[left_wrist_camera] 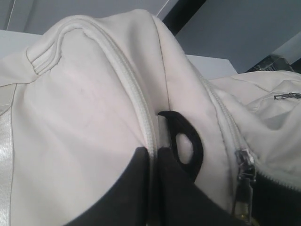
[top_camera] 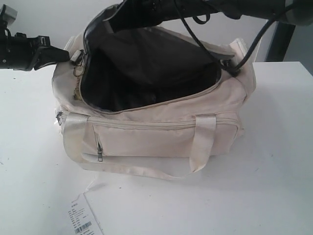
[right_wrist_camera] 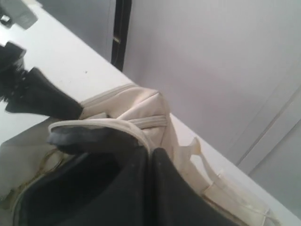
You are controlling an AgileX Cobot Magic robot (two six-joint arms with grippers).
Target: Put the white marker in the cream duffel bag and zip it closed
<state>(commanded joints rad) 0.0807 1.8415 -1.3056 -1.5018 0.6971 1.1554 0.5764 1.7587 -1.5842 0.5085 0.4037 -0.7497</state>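
The cream duffel bag stands on the white table with its top wide open and its dark lining showing. My left gripper is shut on the bag's left end, its jaws pinching the fabric along a zipper seam beside a black strap ring. My right gripper reaches over from the right and is shut on the edge of the lifted top flap, holding it up. A metal zipper pull hangs near the opening. The white marker is out of view.
A white paper barcode tag lies on the table in front of the bag, tied by a thin string. The bag's webbing handle droops over its front. A black cable from the right arm hangs over the bag's right end.
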